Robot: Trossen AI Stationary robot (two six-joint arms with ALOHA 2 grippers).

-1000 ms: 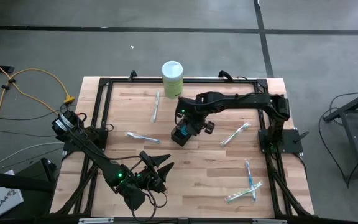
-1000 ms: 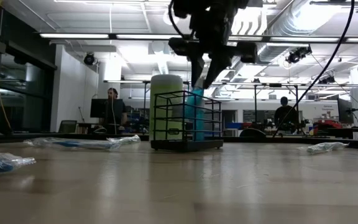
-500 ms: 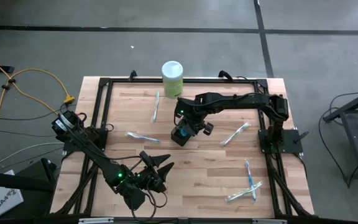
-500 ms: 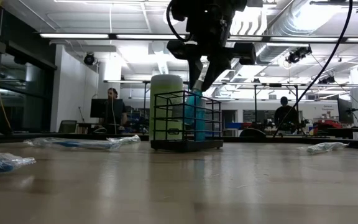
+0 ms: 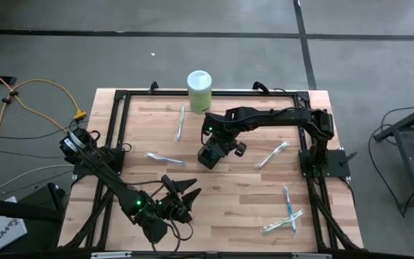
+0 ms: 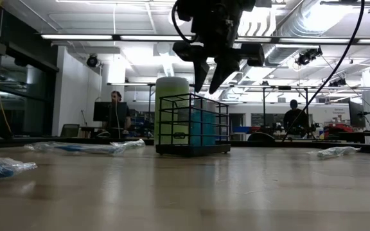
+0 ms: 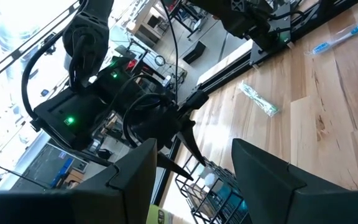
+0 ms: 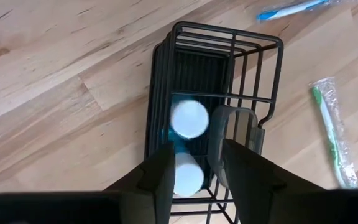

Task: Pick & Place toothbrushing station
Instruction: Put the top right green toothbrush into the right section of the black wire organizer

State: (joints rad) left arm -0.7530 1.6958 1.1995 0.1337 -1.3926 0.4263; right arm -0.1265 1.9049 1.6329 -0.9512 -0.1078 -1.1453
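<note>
The black wire-mesh holder [image 5: 208, 155] stands on its base mid-table, in front of the pale green canister [image 6: 172, 109] in the low view. Two teal white-capped tubes [image 8: 189, 118] [image 8: 188, 177] stand upright inside it, side by side [image 6: 202, 128]. My right gripper [image 6: 205, 82] hangs just above the holder's top rim, pointing steeply down, open, with nothing between its fingers. Wrapped toothbrushes [image 5: 165, 158] [image 5: 272, 155] lie flat on the table around the holder. My left gripper [image 5: 184, 193] waits open near the front left.
The green white-lidded canister [image 5: 199, 91] stands at the table's far edge. More wrapped toothbrushes lie at the far left [image 5: 180, 124] and near right [image 5: 288, 203]. A black frame [image 5: 121, 97] borders the table. People sit in the room beyond [image 6: 115, 112].
My right gripper has opened above the holder and let go of a teal tube it held by the top. The tube has sunk from above the rim down into the holder, beside the other tube. The gripper has stayed over the holder.
</note>
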